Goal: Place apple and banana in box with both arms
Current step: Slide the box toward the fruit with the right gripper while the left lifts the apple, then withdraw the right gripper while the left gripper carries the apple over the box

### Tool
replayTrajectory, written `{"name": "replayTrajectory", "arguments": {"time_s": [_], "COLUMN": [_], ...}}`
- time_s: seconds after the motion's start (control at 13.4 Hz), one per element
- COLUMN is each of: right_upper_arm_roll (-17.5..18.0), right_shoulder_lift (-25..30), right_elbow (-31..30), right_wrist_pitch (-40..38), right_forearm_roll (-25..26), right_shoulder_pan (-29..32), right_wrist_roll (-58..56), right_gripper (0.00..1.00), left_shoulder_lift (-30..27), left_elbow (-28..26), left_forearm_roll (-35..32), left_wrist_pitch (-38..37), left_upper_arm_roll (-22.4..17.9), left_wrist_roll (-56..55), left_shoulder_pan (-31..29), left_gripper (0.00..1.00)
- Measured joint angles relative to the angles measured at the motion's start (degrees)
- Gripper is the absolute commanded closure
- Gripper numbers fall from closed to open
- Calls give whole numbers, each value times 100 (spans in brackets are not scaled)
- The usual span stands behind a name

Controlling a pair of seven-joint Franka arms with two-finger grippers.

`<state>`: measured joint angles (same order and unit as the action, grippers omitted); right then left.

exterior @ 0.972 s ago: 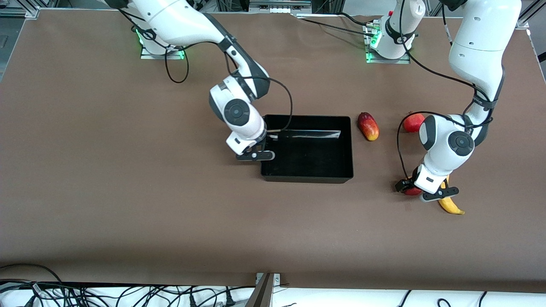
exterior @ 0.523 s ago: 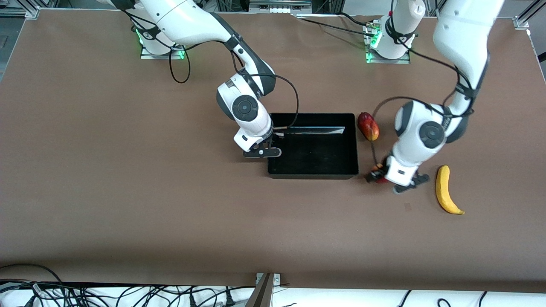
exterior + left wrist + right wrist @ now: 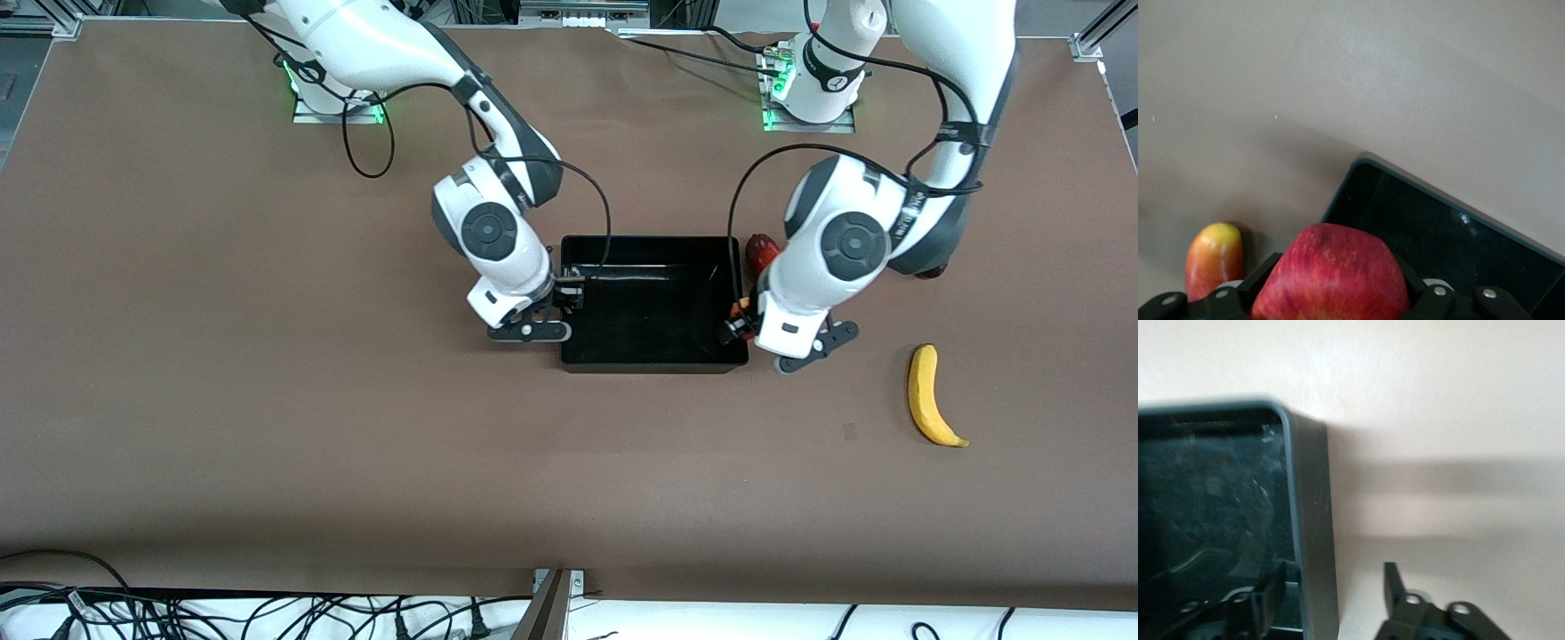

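The black box (image 3: 653, 363) lies mid-table. My left gripper (image 3: 741, 324) is shut on the red apple (image 3: 1331, 263) and hangs over the box's corner (image 3: 1361, 175) at the left arm's end. In the front view the wrist hides most of the apple. My right gripper (image 3: 1335, 572) is open. It straddles the box's end wall (image 3: 1313, 520) at the right arm's end, with one finger inside the box and one outside. The yellow banana (image 3: 929, 397) lies on the table toward the left arm's end, nearer to the front camera than the box.
An elongated red-yellow fruit (image 3: 757, 249) (image 3: 1215, 257) lies just outside the box at the left arm's end, partly covered by the left arm. Brown tabletop surrounds the box.
The left arm lifted the apple from beside the banana and carried it to the box's end. The box slid a little toward the left arm's end. The right gripper then opened off its wall.
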<state>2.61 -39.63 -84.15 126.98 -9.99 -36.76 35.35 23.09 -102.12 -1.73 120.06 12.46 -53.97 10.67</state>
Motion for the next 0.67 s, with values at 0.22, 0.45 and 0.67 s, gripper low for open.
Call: {"name": "replayTrajectory", "arguments": {"time_s": [0.22, 0.45, 0.67], "right_upper_arm_roll": [-356, -1011, -1527], "right_shoulder_lift": [548, 1125, 1788], "right_elbow": [99, 109, 105], "right_wrist_pitch": [-828, -1663, -2505], "right_forearm_roll": [2, -43, -82], "right_shoulder_pan": [300, 751, 1012], "right_wrist_roll": [-388, -1387, -1912], "right_gripper": [0, 0, 0], "left_shoulder_lift": [221, 642, 1072], "left_elbow": [-3, -4, 1], "left_forearm_roll": [-41, -72, -156], "left_wrist_pitch": [22, 352, 739], "left_upper_arm_roll": [40, 46, 45], "left_wrist_roll": [-513, -676, -685], "left_shoulder_pan": [631, 1290, 1652], "left_gripper": [100, 100, 100]}}
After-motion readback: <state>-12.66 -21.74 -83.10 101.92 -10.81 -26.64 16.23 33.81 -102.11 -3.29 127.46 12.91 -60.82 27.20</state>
